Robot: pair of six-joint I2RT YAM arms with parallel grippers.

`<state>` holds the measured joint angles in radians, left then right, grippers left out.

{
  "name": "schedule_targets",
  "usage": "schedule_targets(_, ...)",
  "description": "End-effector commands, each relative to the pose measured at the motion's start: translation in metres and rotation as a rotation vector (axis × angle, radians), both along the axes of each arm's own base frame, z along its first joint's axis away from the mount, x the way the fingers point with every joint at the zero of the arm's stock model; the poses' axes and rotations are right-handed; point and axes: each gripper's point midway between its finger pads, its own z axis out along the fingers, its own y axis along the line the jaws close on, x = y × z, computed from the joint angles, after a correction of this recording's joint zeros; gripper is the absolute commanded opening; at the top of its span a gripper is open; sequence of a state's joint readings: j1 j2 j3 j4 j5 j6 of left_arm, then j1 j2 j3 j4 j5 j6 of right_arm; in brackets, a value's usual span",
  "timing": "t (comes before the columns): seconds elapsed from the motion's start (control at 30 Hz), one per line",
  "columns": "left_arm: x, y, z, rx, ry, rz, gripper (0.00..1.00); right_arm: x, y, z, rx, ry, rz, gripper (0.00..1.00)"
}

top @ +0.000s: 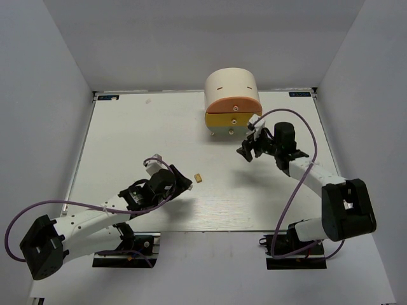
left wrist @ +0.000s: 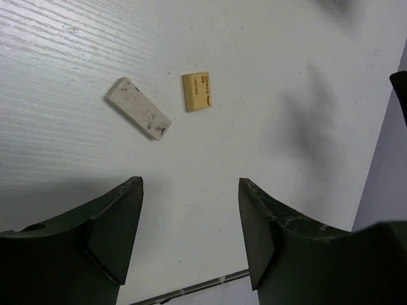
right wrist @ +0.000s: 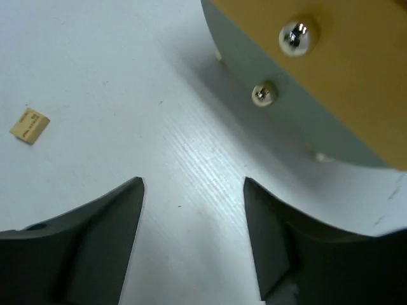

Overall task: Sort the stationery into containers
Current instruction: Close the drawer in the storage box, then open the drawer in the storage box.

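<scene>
- Left wrist view: the left gripper hangs wide open and empty above the table. The grey eraser and tan eraser lie just beside each other, not touching.
- The right gripper, also spread and empty, faces the lower knob. Both the orange drawer and the yellow drawer look shut.
- Likely step: opening a drawer. The right gripper needs to pinch that knob and pull straight.

Bright, even overhead light washes the white table, leaving soft shadows. The right wrist view is blurry and bluish, with glare on a drawer knob.
</scene>
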<state>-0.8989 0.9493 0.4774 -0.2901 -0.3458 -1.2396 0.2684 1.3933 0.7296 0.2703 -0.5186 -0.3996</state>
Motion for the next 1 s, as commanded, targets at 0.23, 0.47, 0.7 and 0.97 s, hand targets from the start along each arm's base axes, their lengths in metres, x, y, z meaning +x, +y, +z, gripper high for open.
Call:
schedule_targets(0.23,-0.003,-0.004,-0.002,-0.002,0.017,-0.013,0.71,0.014,0.013,-0.016,0.464,0.437,-0.348,0.34)
schedule_targets(0.47,-0.007,0.002,-0.001,-0.006,0.033,0.001,0.71,0.039,0.03,-0.025,0.721,0.657,-0.486,0.6)
schedule_targets(0.7,-0.01,0.004,-0.004,-0.003,0.052,0.013,0.71,0.076,0.037,-0.026,0.818,0.743,-0.568,0.62)
schedule_targets(0.97,-0.006,-0.003,-0.005,0.015,0.074,0.007,0.71,0.1,0.039,-0.026,0.875,0.78,-0.626,0.59)
